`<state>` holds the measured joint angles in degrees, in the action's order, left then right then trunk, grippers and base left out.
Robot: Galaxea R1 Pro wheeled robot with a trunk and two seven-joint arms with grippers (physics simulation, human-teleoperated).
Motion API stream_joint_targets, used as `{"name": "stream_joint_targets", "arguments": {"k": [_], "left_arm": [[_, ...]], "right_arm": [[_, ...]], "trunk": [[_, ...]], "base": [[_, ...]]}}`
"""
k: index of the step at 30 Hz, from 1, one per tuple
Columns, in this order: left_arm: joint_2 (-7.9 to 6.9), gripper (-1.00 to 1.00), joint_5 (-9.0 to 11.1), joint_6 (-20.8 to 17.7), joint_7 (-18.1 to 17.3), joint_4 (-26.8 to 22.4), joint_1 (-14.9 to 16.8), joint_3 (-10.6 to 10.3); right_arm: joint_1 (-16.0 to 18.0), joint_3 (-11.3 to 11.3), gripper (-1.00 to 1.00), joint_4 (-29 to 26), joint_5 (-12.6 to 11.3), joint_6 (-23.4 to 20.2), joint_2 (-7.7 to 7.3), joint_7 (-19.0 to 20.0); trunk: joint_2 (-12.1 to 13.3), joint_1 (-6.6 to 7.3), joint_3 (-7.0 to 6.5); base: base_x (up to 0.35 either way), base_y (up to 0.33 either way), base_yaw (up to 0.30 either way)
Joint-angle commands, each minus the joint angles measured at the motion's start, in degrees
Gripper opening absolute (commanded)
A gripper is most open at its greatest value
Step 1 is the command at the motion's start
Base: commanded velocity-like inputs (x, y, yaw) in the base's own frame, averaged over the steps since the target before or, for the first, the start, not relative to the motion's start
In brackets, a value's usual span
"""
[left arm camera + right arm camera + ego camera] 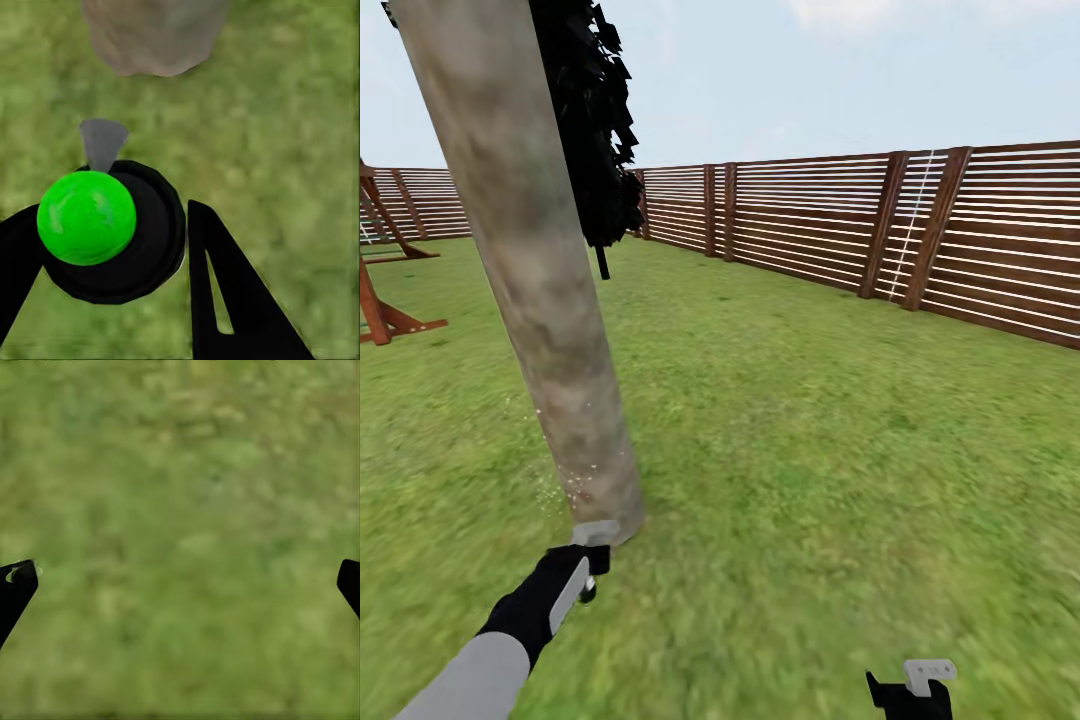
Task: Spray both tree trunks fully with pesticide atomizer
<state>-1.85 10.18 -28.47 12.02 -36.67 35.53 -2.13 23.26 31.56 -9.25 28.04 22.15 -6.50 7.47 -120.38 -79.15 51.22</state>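
A thick grey-brown tree trunk (530, 270) leans across the left of the head view and meets the grass floor (810, 480) just ahead of my left hand. Fine white specks of pesticide (555, 470) dot its lower part. My left gripper (582, 575) is shut on the pesticide atomizer (595, 533), whose grey nozzle points at the trunk's foot. In the left wrist view the atomizer (86, 217) shows a green ball on a round black body between the black fingers (217, 285), with the trunk base (154, 34) beyond. My right gripper (910, 690) hangs open over bare grass (180, 510).
An all-black tree (595, 130) stands behind the trunk. A brown slat fence (880, 230) runs along the back and right. A wooden frame (385, 290) sits at the far left. Open lawn spreads to the right of the trunk.
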Motion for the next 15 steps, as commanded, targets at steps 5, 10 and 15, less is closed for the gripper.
{"name": "stream_joint_targets", "arguments": {"k": [5, 10, 15], "left_arm": [[-0.47, -1.00, 0.1, -8.3, 0.0, -4.8, 3.6, 0.3], [-3.17, -1.00, 0.2, -9.2, -0.1, -7.1, 3.7, 3.4], [1.24, -1.00, -0.2, -13.3, 0.1, -13.7, 3.8, 3.2]], "right_arm": [[0.0, 0.0, 1.00, -0.1, 0.0, 0.0, 0.00, 0.0], [0.0, 0.0, 1.00, 0.0, 0.0, 0.0, 0.00, 0.0], [0.0, 0.0, 1.00, 0.0, 0.0, 0.0, 0.00, 0.1]], "trunk": [[0.0, 0.00, 0.00], [0.0, 0.00, 0.00], [0.0, 0.00, 0.00]], "base": [[0.000, 0.000, 0.000], [0.000, 0.000, 0.000], [0.000, 0.000, 0.000]]}}
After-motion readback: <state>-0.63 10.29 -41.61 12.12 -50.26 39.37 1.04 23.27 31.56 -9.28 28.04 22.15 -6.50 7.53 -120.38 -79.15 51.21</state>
